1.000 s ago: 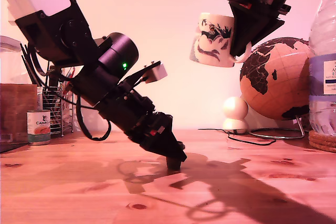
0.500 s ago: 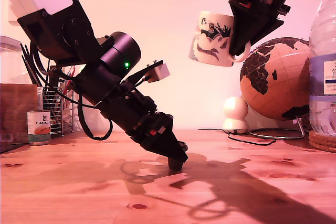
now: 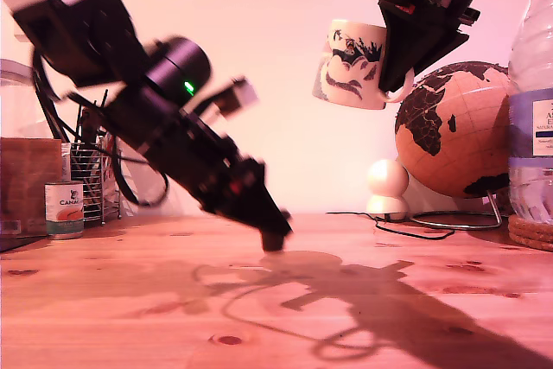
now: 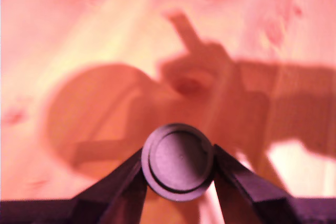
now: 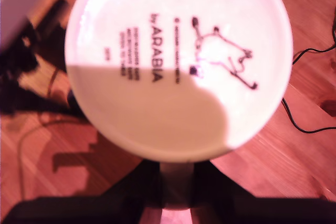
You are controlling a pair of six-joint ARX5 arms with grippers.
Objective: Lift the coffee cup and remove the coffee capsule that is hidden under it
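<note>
The white coffee cup [image 3: 352, 65] with its dark print hangs high at the exterior view's right, mouth tilted down. My second gripper [image 3: 394, 75] is shut on its handle. In the second wrist view the cup's printed base [image 5: 178, 61] fills the picture above my second gripper [image 5: 176, 184]. The small dark coffee capsule [image 3: 273, 242] is just above the wooden table [image 3: 363, 317], near the middle of the exterior view, and my first gripper [image 3: 271, 232] is shut on it. The first wrist view shows the capsule's round face [image 4: 178, 160] between the fingers [image 4: 122, 182], over shadowed table.
At the exterior view's right stand a globe [image 3: 454, 127], a water bottle [image 3: 531, 118] on cork coasters [image 3: 529, 232], a white rounded figure [image 3: 386, 184] and a cable [image 3: 415, 231]. At its left are a printed tin can [image 3: 63, 209] and a wire holder [image 3: 86, 181].
My first arm has swung toward the exterior view's left and slightly up, carrying the capsule off the table. It is motion-blurred now. The cup and second gripper have held still.
</note>
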